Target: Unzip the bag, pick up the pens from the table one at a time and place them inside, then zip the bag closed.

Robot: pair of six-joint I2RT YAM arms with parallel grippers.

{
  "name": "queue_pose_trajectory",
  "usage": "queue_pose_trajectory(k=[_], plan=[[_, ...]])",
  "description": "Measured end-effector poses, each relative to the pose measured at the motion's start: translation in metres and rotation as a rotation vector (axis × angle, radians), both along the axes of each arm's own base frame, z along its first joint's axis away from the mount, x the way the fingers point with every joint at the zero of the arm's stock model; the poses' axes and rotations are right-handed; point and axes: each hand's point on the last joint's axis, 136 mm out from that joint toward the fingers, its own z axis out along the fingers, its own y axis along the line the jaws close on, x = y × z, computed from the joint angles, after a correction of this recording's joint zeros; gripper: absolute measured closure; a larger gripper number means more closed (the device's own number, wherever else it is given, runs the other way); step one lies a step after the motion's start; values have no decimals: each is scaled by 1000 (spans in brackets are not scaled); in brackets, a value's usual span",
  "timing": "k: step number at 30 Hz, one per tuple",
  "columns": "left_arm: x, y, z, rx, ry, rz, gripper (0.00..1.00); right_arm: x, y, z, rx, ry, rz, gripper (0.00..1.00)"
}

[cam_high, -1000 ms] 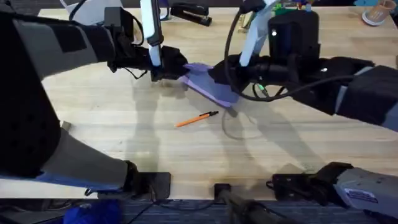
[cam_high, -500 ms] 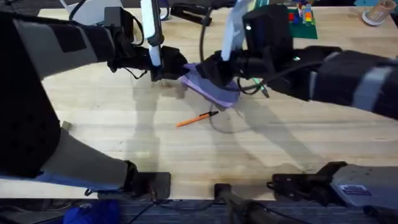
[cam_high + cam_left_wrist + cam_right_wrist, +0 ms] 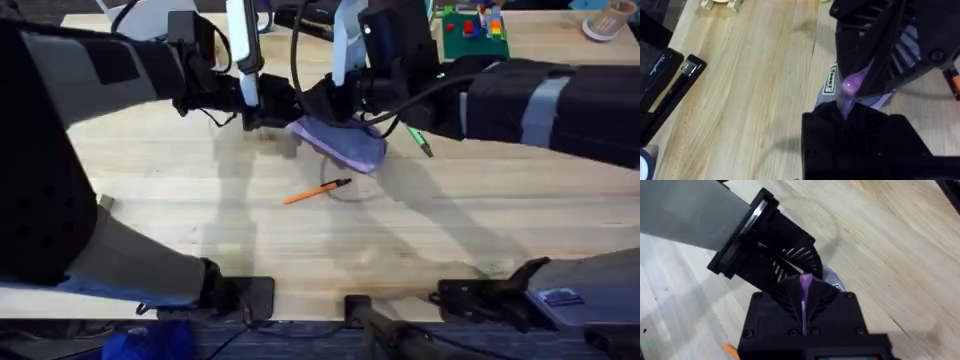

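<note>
Two pincers meet at the lavender pouch (image 3: 340, 142), lifted off the surface (image 3: 200, 210): left pincer (image 3: 272, 112) clamps its left end, right pincer (image 3: 330, 108) apparently pinches the zipper tab beside it. Its long axis runs rightward from both; the orange pen (image 3: 316, 191) lies just below.

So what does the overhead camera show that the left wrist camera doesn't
Only the overhead view takes in the whole scene: the orange pen lying on the table in front of the bag, the green pen partly under the right arm, and toy blocks at the far edge. Only the left wrist view shows a small printed label on the bag's end, and a black stapler off to one side. Both show the lavender bag between the left gripper and right gripper.
</note>
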Motion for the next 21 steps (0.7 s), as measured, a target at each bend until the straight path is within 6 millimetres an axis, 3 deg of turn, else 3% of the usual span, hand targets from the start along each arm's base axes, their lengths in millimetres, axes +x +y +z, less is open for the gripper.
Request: queue_pose_trajectory(k=[9, 11, 14, 16, 19, 21], plan=[[0, 0, 0, 0, 0, 0, 959, 0, 0, 0, -1, 1, 0, 969], [0, 0, 0, 0, 0, 0, 959, -1, 0, -1, -3, 6, 0, 917], [0, 0, 0, -1, 0, -1, 959, -4, -2, 1, -4, 15, 1, 708], [0, 0, 0, -1, 0, -1, 959, -6, -5, 7, -2, 14, 1, 404], [0, 0, 0, -1, 0, -1, 959, -7, -10, 22, 11, -4, -4, 40], [0, 0, 0, -1, 0, -1, 959, -5, -16, 34, 24, -19, -17, 7]])
